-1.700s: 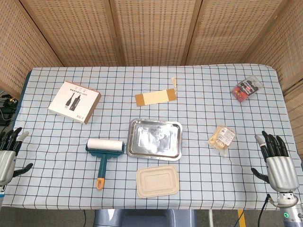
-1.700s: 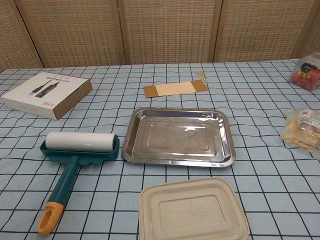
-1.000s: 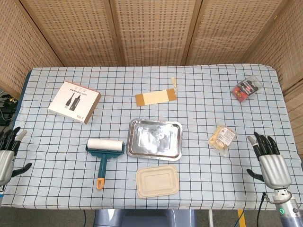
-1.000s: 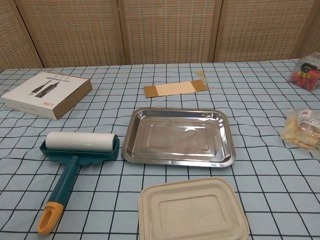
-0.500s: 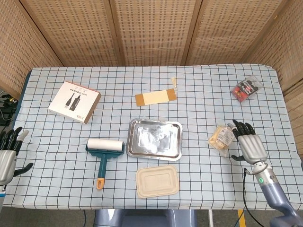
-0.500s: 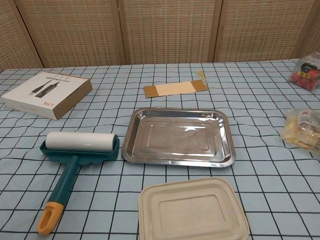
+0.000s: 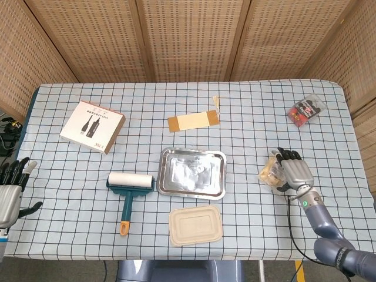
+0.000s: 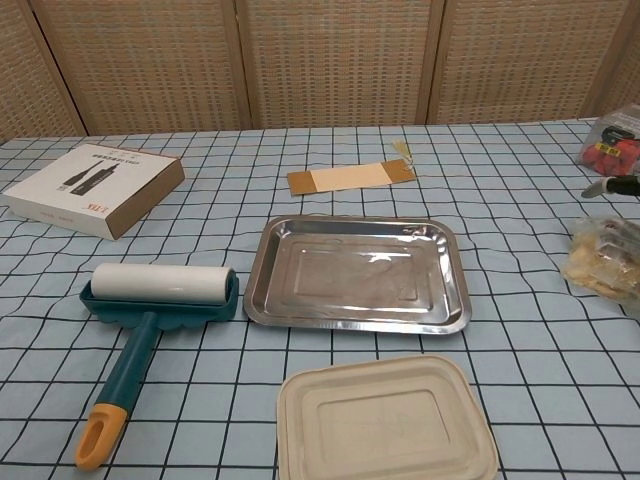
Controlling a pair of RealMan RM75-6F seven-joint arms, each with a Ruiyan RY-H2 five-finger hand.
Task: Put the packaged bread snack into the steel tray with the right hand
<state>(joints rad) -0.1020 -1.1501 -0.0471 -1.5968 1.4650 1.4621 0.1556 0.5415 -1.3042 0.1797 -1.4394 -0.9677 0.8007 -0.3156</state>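
The packaged bread snack (image 7: 269, 171) lies on the checked cloth, right of the steel tray (image 7: 165, 171). My right hand (image 7: 293, 168) hovers over the snack's right half, fingers spread and reaching onto the packet; no grip shows. In the chest view the snack (image 8: 600, 262) sits at the right edge, and one dark fingertip of that hand pokes in above it. The tray (image 8: 262, 272) is empty at the table's middle. My left hand (image 7: 10, 191) hangs open off the table's left edge.
A teal lint roller (image 7: 128, 187) lies left of the tray and a beige lidded box (image 7: 195, 224) in front of it. A white carton (image 7: 92, 126) is at the far left, a brown card (image 7: 192, 121) behind the tray, and a red-filled clear pack (image 7: 306, 110) at the far right.
My right hand has moved from the table's right front corner leftward and forward onto the bread snack. The snack, the tray and the left hand have stayed put.
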